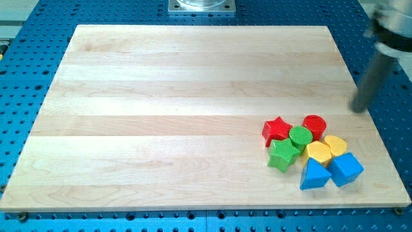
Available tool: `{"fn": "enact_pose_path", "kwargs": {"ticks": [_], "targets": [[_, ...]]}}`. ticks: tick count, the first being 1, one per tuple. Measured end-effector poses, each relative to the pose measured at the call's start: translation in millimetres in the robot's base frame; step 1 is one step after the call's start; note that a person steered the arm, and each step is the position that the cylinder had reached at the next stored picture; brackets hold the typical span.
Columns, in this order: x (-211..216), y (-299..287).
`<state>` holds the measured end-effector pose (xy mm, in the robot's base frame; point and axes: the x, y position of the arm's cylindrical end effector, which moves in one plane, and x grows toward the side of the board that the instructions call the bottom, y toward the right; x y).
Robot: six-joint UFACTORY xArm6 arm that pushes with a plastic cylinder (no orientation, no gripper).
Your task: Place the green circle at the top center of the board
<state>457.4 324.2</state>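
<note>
The green circle [300, 137] sits in a tight cluster of blocks at the view's lower right of the wooden board [161, 96]. It touches the red star [277, 129] on its left, the red cylinder [315, 125] on its upper right and the green star [283, 155] below it. My tip [358, 109] is at the board's right edge, up and to the right of the cluster, apart from every block.
A yellow hexagon [318, 153], a yellow heart [335, 144], a blue triangle [314, 174] and a blue cube [346, 169] fill the cluster's lower right. A metal mount [201, 6] sits at the view's top centre. Blue perforated table [26, 38] surrounds the board.
</note>
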Motion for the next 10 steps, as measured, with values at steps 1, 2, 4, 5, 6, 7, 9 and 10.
{"fn": "enact_pose_path", "kwargs": {"ticks": [1,2,4,5,6,7,9,10], "targets": [[44,21],[98,0],[147,-107],[94,-152],[23,-175],[-15,-183],[-53,-290],[-79,-331]]}}
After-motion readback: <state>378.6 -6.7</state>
